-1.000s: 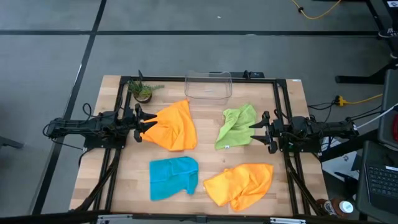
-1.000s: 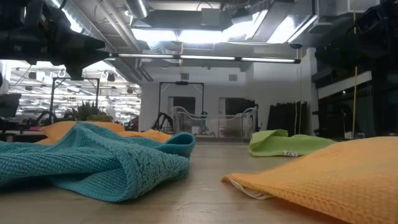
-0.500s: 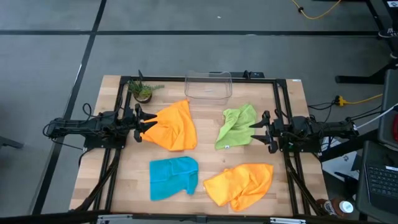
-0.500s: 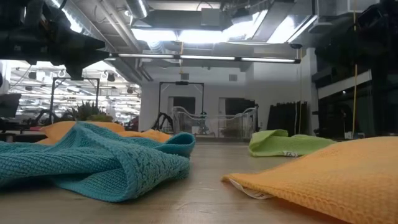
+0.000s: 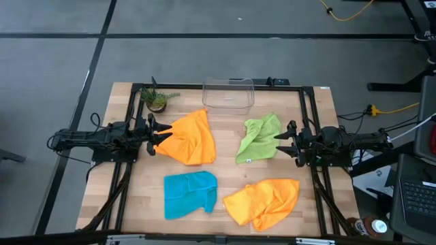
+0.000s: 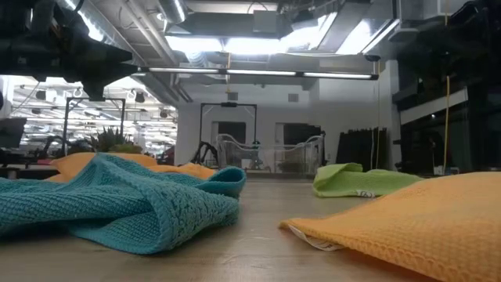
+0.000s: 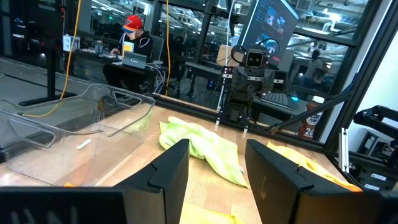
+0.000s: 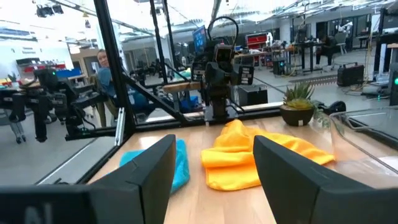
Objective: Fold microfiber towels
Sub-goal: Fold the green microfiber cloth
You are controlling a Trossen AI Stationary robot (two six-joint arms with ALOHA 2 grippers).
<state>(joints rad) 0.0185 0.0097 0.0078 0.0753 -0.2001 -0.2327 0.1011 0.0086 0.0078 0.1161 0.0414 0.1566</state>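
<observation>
A clear plastic rectangular bin (image 5: 228,93) sits at the upper middle of the pale wooden worktop (image 5: 225,170) in the high view, and nothing shows inside it. In the left wrist view its transparent wall (image 7: 74,121) shows the wood beneath and the floor beyond the table. A small potted green plant (image 5: 156,100) stands at the upper left of the worktop.

Four crumpled microfiber towels lie spread out. One orange towel (image 5: 189,137) is left of centre, and the lime green towel (image 5: 259,137) is right of centre. The teal blue towel (image 5: 190,193) is at the lower left, and a second orange towel (image 5: 263,201) is at the lower right. A small white tag (image 6: 364,193) shows on the green towel's edge in the low view; its writing is too small to read.

The left claw (image 5: 152,133) hangs at the first orange towel's left edge, fingers apart and holding nothing. The right claw (image 5: 291,141) is just beside the green towel's right edge, fingers apart and empty.
</observation>
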